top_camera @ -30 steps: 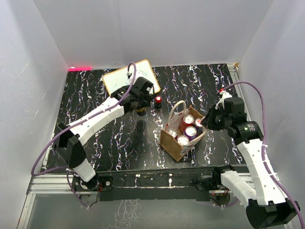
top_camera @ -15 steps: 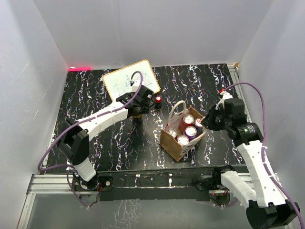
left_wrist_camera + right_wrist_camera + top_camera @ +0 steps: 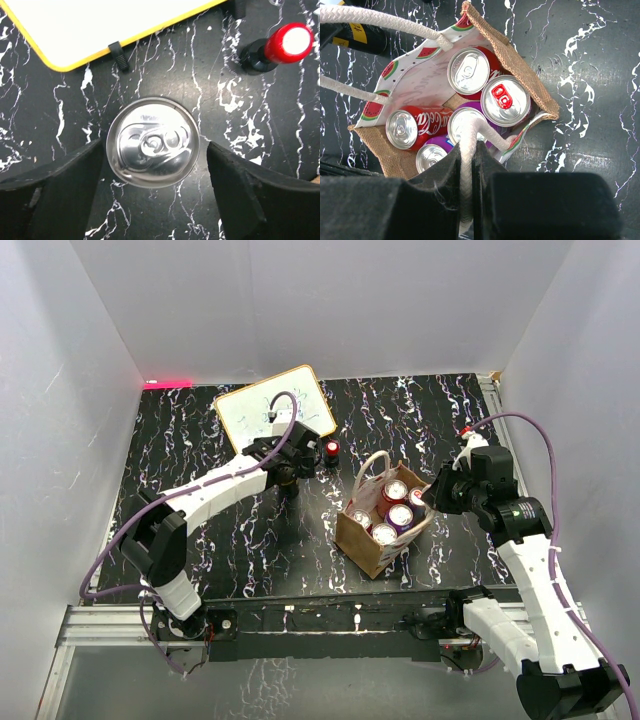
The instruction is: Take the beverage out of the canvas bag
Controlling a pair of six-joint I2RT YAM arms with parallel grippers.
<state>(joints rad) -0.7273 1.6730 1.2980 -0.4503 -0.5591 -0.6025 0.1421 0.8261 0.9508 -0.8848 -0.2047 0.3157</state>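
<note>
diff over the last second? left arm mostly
The left claw came down beside the whiteboard; it now straddles the upright can standing on the table, with a gap showing on one side. It let go within this second. Unchanged: right claw pinching the cord handle of the canvas bag, cans inside, red-capped bottle.

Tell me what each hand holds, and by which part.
Right hand pinches the canvas bag by one white cord handle. Left hand holds nothing: its fingers sit open either side of an upright can.
</note>
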